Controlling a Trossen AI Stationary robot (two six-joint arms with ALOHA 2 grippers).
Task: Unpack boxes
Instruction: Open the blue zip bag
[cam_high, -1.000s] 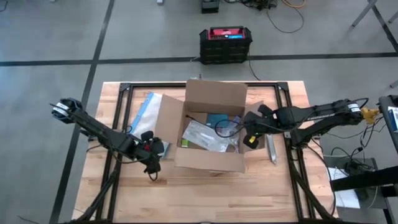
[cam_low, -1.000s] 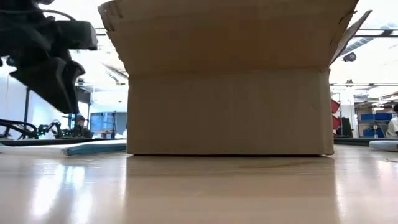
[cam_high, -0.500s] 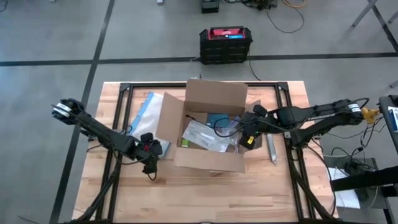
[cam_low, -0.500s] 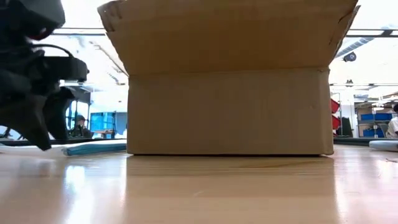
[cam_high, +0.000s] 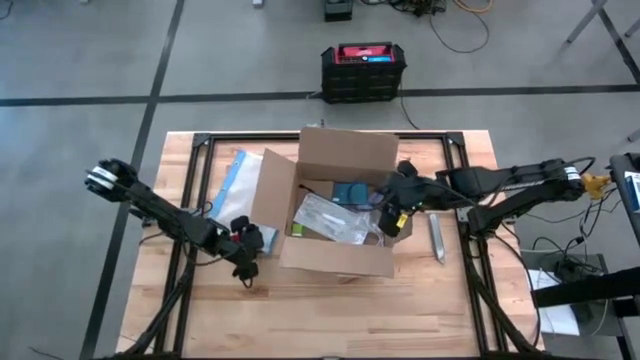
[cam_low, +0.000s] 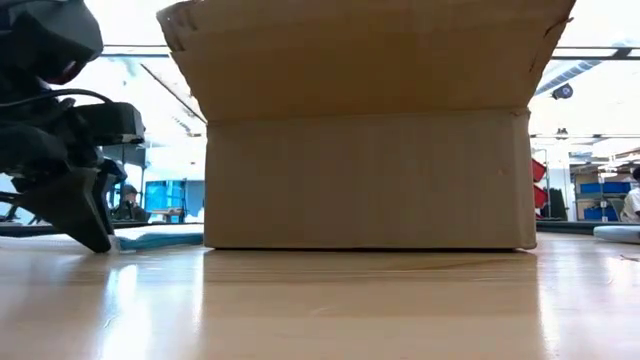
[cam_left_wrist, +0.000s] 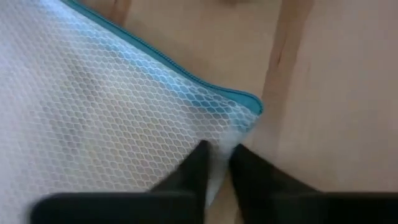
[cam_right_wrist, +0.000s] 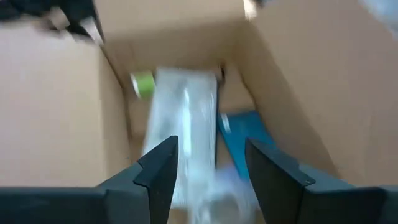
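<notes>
My cardboard box (cam_high: 335, 215) sits in the middle of the wooden table (cam_high: 330, 310), flaps spread, its plain front wall filling the low view (cam_low: 368, 180). My left claw (cam_high: 243, 268) is down at the table surface at about nine o'clock from the box, just off its front left corner; in my left wrist view the fingers (cam_left_wrist: 189, 177) are drawn nearly together, pinching the corner of a clear mesh bag with a blue zipper edge (cam_left_wrist: 106, 118), which lies flat on the wood. From above, that bag (cam_high: 235, 175) stretches away toward eleven o'clock beside the box's left flap. My right claw (cam_high: 392, 222) hangs over the box's right side, at about three o'clock from its centre, fingers (cam_right_wrist: 158, 168) apart and holding nothing, pointing down into the open interior. Inside I see a clear plastic packet (cam_right_wrist: 183, 130), a blue item (cam_right_wrist: 245, 140) beside it and something small and green (cam_right_wrist: 143, 83) near the front left corner. A black crate with a red top (cam_high: 362, 70) stands on the floor at twelve o'clock, beyond the table.
</notes>
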